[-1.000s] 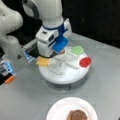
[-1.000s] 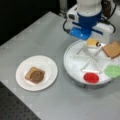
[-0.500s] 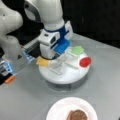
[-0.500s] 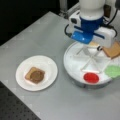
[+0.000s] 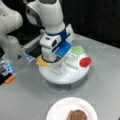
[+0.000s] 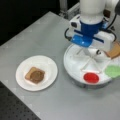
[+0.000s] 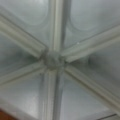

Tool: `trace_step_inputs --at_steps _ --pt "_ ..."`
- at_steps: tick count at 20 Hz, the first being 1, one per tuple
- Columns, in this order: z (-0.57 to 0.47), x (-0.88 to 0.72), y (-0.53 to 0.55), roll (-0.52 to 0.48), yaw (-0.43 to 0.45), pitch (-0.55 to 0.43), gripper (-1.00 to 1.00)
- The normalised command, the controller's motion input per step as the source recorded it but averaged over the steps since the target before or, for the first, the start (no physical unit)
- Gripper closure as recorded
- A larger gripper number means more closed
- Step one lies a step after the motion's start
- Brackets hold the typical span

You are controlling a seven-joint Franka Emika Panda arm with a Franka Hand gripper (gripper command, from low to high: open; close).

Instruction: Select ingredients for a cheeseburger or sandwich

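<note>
- Grey matte worktop, seen in both front views, carries everything; a black perforated surface shows at a front view's bottom left.
- White Franka arm with blue trim hangs straight down over the white divided round tray. A second white machine body stands at a front view's left.
- The tray has raised ribs meeting at a centre hub. The wrist view looks down on that hub, with pale compartments all around it.
- White paper plate lies on the worktop well apart from the tray, toward a front view's left.
- The gripper sits low over the middle of the tray, near the hub. Jaws: hidden under the wrist body in both front views and out of the wrist view, so I cannot tell how far they are parted or whether they hold anything.
- On the plate: a tan bread square with a brown round patty on top, a started pile.
- Pieces in the tray: green lettuce and red disc in neighbouring compartments at the rim; a second tan bread square just beside the gripper's body; a yellow cheese square poking out at the tray's edge behind the gripper.
</note>
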Motion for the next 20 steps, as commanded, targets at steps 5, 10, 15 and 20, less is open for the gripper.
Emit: trace_step_inputs --at_steps 5,10,15,20 --pt "-0.18 -0.10 0.08 0.080 0.006 -0.159 -1.00" --pt "-0.15 -0.11 0.14 0.105 -0.012 -0.122 -1.00" --pt "-0.18 -0.09 0.14 0.050 -0.038 -0.155 -1.00" --pt "-0.19 -0.11 0.09 -0.013 -0.031 -0.167 -1.00"
